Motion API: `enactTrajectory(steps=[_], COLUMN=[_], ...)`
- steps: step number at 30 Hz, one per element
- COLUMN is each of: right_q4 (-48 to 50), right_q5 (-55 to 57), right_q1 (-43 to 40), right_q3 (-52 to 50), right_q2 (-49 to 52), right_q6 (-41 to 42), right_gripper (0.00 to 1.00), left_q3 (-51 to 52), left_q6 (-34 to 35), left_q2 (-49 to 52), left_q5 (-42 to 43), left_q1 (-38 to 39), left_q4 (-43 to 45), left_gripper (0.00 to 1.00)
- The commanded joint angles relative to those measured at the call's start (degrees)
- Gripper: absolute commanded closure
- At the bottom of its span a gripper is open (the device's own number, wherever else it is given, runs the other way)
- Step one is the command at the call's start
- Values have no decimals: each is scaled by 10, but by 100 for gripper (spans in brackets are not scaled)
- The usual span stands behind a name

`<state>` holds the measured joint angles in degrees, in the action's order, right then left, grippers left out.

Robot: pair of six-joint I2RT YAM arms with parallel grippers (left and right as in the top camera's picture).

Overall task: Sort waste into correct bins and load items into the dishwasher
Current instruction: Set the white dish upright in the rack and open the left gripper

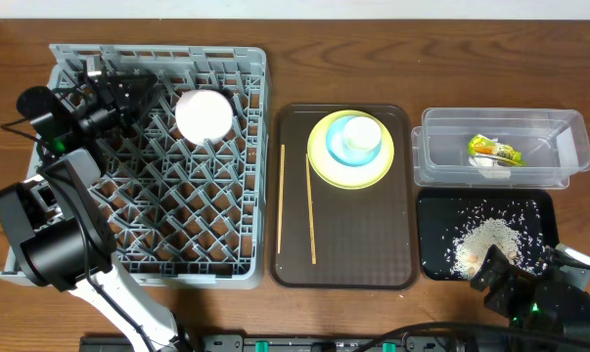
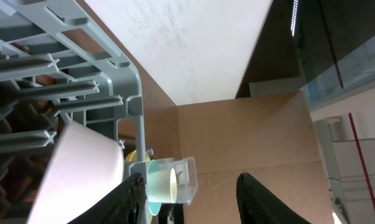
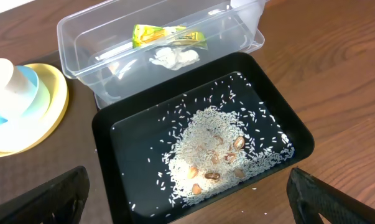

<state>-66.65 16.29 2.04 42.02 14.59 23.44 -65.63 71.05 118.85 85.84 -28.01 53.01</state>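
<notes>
Both spread | left pincer (image 2: 190, 186) beside white bowl (image 1: 204, 115), which dish rack (image 1: 158, 215) dividers prop, so no grip needed | right pincer (image 3: 187, 199) hovers by black tray (image 1: 436, 210) holding rice (image 3: 209, 146) | cup (image 1: 356, 137) stacked on plate (image 1: 324, 166), likely next

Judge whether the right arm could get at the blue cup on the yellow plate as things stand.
Probably yes. The cup sits on the plate, a white cup stacked in it, and the right gripper, jaws open, hovers at the black tray beside the brown tray.
</notes>
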Motion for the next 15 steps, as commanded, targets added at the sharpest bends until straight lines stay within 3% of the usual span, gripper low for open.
enactTrajectory(steps=[1, 7, 15], right_q4=[-1, -1, -1], right_q5=[3, 3, 3], right_q1=[-4, -4, -4], right_q3=[2, 2, 2], right_q2=[0, 0, 0], right_q6=[3, 3, 3], right_gripper=[1, 1, 1], left_q3=[-2, -2, -2], left_q6=[-13, 28, 148], left_q2=[10, -3, -110], left_q5=[14, 11, -5], left_q1=[-1, -1, 18], left_q4=[5, 20, 152], left_gripper=[52, 60, 61])
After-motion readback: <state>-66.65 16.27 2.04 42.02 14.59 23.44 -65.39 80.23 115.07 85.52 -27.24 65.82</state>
